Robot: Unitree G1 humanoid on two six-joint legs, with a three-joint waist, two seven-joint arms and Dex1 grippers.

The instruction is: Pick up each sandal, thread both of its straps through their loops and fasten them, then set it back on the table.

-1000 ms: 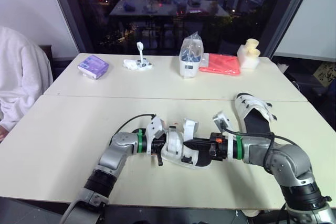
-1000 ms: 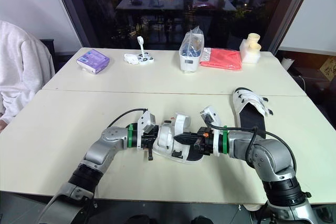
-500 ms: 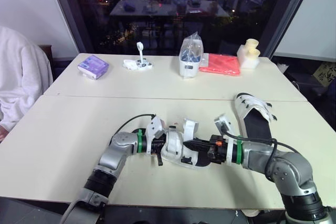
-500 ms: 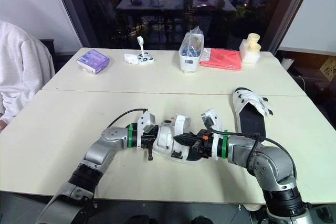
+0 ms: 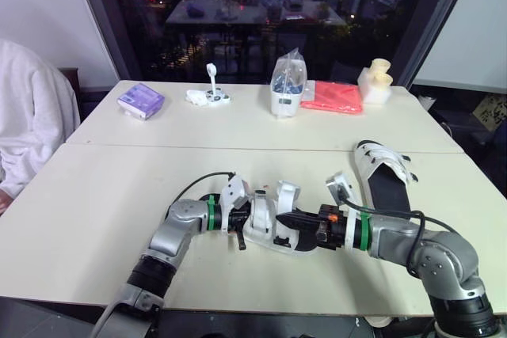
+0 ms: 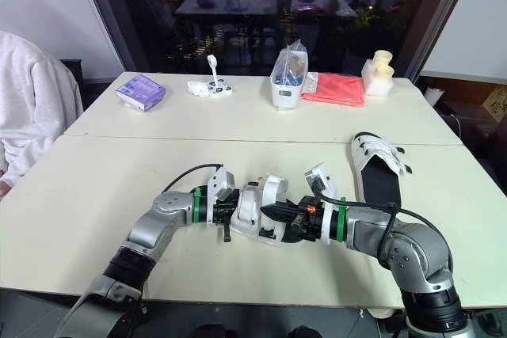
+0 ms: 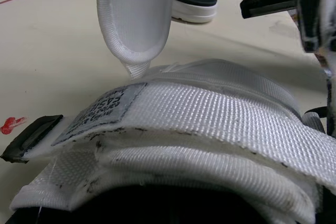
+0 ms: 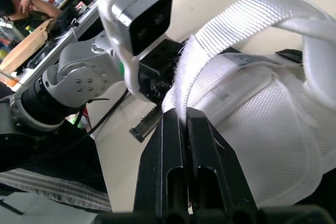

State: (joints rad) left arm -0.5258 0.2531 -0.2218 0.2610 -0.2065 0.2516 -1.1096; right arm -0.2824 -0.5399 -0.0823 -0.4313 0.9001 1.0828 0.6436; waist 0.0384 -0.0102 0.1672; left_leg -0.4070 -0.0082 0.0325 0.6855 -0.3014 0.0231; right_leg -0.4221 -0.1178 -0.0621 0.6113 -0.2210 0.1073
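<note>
A wide cream counter (image 5: 119, 195) sits by a dark window (image 5: 238, 5). On it, between both pincers, lies the white woven sandal with a black sole (image 5: 265, 231). The right pincer (image 5: 283, 218) has slid in and now pinches its white strap (image 8: 247, 14) tight, ready for threading. The left pincer's (image 5: 242, 225) grip I cannot tell.

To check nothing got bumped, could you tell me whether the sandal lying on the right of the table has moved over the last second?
No. The second sandal stays put, its far end still at the table seam.
</note>
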